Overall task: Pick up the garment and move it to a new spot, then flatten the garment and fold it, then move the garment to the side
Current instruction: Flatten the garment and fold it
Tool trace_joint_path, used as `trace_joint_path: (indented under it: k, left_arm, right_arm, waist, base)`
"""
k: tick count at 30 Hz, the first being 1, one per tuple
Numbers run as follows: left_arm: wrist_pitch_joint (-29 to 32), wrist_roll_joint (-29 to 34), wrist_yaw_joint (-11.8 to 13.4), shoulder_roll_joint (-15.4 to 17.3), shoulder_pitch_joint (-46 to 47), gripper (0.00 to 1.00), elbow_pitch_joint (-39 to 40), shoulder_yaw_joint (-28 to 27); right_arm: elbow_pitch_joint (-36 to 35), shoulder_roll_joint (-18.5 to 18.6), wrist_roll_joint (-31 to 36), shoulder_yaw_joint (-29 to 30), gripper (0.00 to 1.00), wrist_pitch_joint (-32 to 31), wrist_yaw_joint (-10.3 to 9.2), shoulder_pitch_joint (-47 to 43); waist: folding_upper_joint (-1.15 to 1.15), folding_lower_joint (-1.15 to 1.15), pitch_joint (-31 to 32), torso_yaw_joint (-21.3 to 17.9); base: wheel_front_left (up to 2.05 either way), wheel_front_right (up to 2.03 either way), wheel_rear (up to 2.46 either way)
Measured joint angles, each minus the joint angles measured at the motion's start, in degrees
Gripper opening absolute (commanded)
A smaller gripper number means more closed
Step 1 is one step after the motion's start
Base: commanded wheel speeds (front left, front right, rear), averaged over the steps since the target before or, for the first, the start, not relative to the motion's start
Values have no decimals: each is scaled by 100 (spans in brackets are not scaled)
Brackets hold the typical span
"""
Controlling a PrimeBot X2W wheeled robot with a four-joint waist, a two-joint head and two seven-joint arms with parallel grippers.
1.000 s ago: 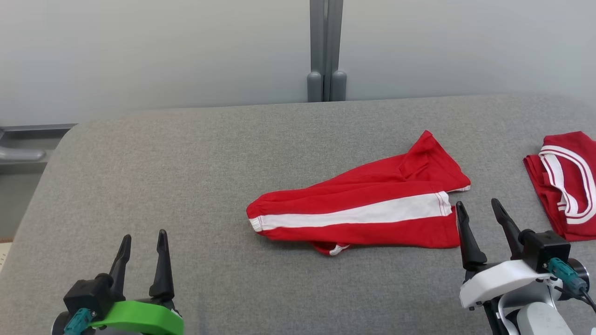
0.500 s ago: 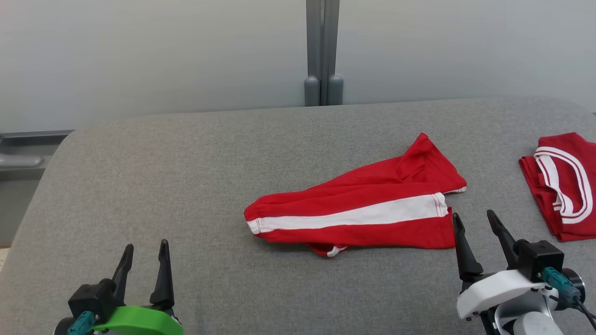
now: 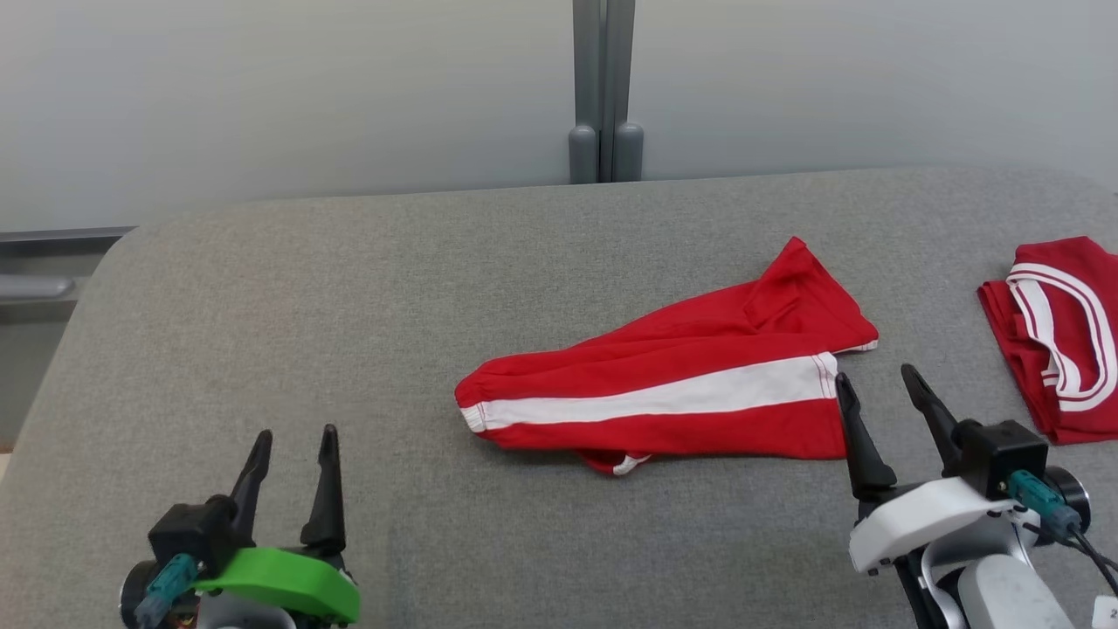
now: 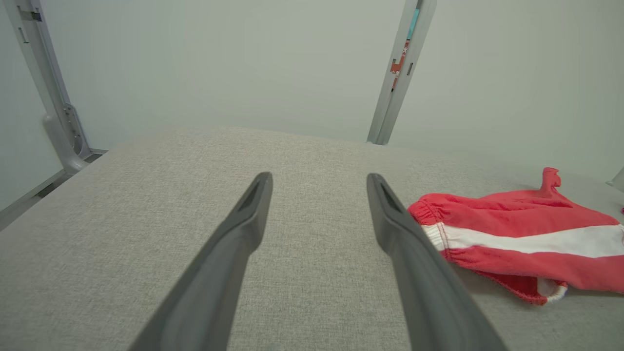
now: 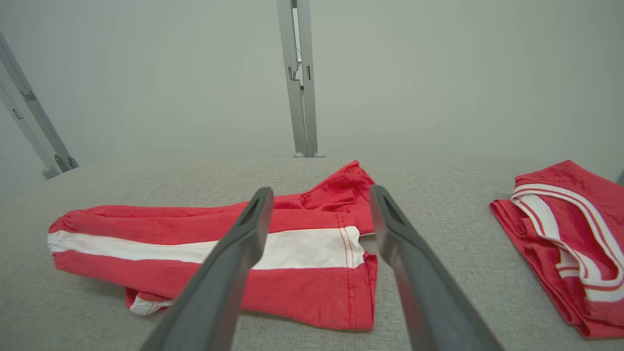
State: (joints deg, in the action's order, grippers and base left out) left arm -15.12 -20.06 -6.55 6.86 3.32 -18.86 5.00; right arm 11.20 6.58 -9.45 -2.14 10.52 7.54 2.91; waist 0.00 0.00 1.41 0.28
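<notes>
A red garment with a white side stripe (image 3: 672,384) lies loosely folded along its length on the grey padded table (image 3: 349,297), just right of centre. It also shows at the right of the left wrist view (image 4: 512,239) and across the right wrist view (image 5: 204,243). My right gripper (image 3: 876,377) hovers open just off the garment's right hem, with nothing between its fingers. At the near left, well away from the cloth, my left gripper (image 3: 295,435) stands open and empty.
A second red garment with white trim (image 3: 1057,332) lies folded at the table's right edge, also in the right wrist view (image 5: 565,234). A grey post (image 3: 601,87) rises behind the table against a pale wall. The table's left half is bare cloth.
The head camera shifted slightly, so the whole picture moved a little. My right gripper edged up toward the garment's right hem and my left moved a little inward; the garment lies as before.
</notes>
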Motion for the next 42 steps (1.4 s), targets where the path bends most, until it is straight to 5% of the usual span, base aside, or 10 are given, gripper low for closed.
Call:
trace_joint_path:
  k: [11, 17, 30, 42]
  left_arm:
    - [1494, -750, -77, -87, 922, 100, -624, 1255]
    - [1709, -1269, -77, -113, 1401, 100, -965, 1695]
    - [1597, -1801, -82, 24, 1889, 100, -1410, 2187]
    - [1403, -2071, -82, 132, 2058, 100, -1642, 2513]
  right_arm:
    - [669, 342, -422, -13, 100, -1957, -3, 1072]
    - [1288, 361, -834, -179, 100, -2795, -3, 1620]
    - [2539, 488, -1517, -667, 100, -2862, -3, 2401]
    - [2830, 557, -2249, -1428, 100, -2444, -3, 2832]
  waist:
    - [0, 0, -352, -5]
    - [0, 0, -603, -64]
    - [0, 0, -955, -143]
    - [0, 0, -1038, -56]
  base:
    - [0, 0, 0]
    - [0, 0, 0]
    - [0, 0, 0]
    - [0, 0, 0]
